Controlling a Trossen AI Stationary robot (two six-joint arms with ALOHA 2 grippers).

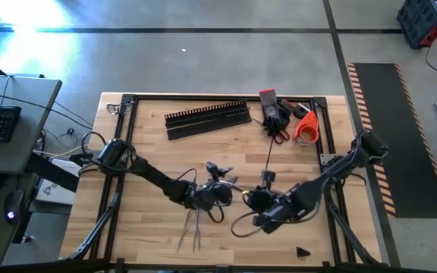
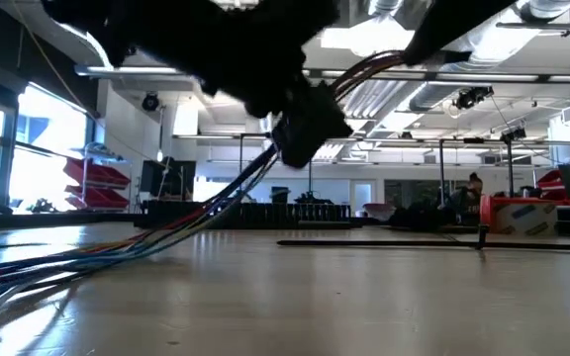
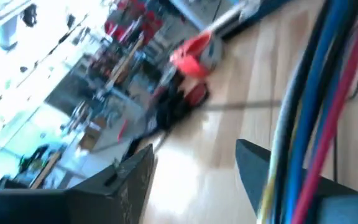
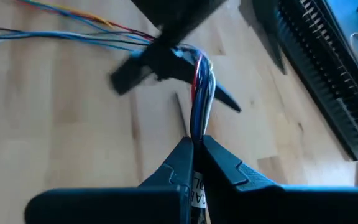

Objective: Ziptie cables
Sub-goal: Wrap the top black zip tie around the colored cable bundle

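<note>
Cables [image 4: 199, 99] strung between two end effectors above the surface [image 1: 150, 159]

Right end effector [image 4: 196, 144] is pinched shut on one end of the bundle; its long axis runs straight ahead to the left end effector [image 4: 166, 53], fingers spread around it without gripping. Beyond, the loose strands trail onto the wood. By my judgement both arms sit equally near.
</note>
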